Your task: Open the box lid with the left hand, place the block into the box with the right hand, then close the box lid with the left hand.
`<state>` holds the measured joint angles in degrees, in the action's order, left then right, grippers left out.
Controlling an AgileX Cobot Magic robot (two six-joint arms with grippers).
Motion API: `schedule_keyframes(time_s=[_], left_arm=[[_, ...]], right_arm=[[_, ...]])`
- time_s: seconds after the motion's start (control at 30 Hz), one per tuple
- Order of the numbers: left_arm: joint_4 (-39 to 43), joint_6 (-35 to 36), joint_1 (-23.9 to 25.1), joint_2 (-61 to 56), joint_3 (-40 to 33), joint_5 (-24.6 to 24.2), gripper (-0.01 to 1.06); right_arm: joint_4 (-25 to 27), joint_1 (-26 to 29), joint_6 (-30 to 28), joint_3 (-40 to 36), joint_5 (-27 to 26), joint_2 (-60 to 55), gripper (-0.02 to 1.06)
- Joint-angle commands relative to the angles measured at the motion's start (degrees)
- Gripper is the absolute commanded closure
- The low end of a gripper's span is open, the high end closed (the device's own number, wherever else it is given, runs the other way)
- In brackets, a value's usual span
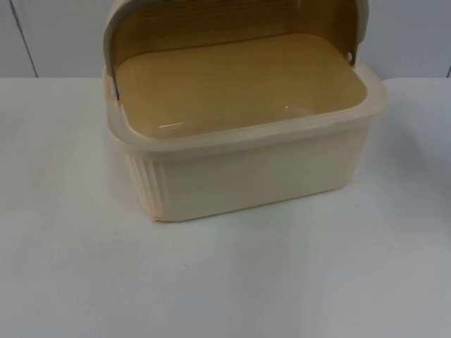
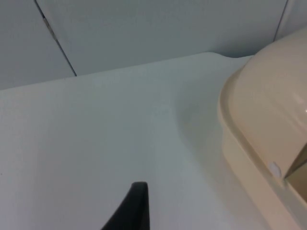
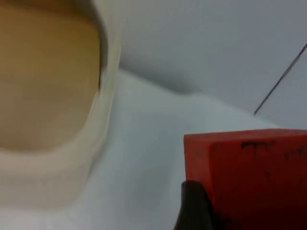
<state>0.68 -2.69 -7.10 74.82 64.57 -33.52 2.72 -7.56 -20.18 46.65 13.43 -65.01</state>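
White tabletop (image 1: 63,246), grey partition wall (image 1: 56,35) behind. Left pincer (image 2: 136,211) hovers over bare tabletop beside the cream ribbed plastic box (image 1: 246,169); one black fingertip visible, so its opening cannot be told. Box sits mid-tabletop, its opaque cream lid (image 1: 232,28) swung up and back, top edge cut off; beige interior exposed. Right pincer (image 3: 201,211) grips a red square block (image 3: 249,177) with faint dark lettering, partly cut off, held just beside the box's rim.
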Motion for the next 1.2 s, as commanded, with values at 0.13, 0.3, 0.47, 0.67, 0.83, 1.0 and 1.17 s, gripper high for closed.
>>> schedule_keyframes(time_s=[0.13, 0.3, 0.47, 0.67, 0.83, 1.0, 1.17], left_arm=[[0.0, 0.0, -0.4, 0.0, 0.4, 1.3, 0.0], [0.0, 0.0, -0.4, 0.0, 0.4, 1.3, 0.0], [0.0, 0.0, -0.4, 0.0, 0.4, 1.2, 0.0], [0.0, 0.0, -0.4, 0.0, 0.4, 1.2, 0.0], [-0.1, 0.0, -0.4, 0.0, 0.4, 1.2, 0.0], [-0.1, 0.0, -0.4, 0.0, 0.4, 1.2, 0.0], [-0.1, 0.0, -0.4, 0.0, 0.4, 1.6, 0.0]], right_arm=[[3.0, -5.2, 0.3, 0.4, -4.1, 1.7, 1.04], [3.0, -12.8, 0.0, 0.4, -10.7, 1.2, 1.04], [3.5, -18.5, -0.4, 0.4, -15.4, -3.8, 1.04], [5.2, -19.2, 0.7, 0.4, -20.1, -10.9, 1.04], [7.5, -19.2, 0.7, 1.5, -28.6, -21.0, 1.04], [7.5, -19.2, 0.7, 5.6, -28.7, -27.0, 1.04], [7.9, -19.2, 0.7, 9.8, -28.1, -31.4, 1.04]])
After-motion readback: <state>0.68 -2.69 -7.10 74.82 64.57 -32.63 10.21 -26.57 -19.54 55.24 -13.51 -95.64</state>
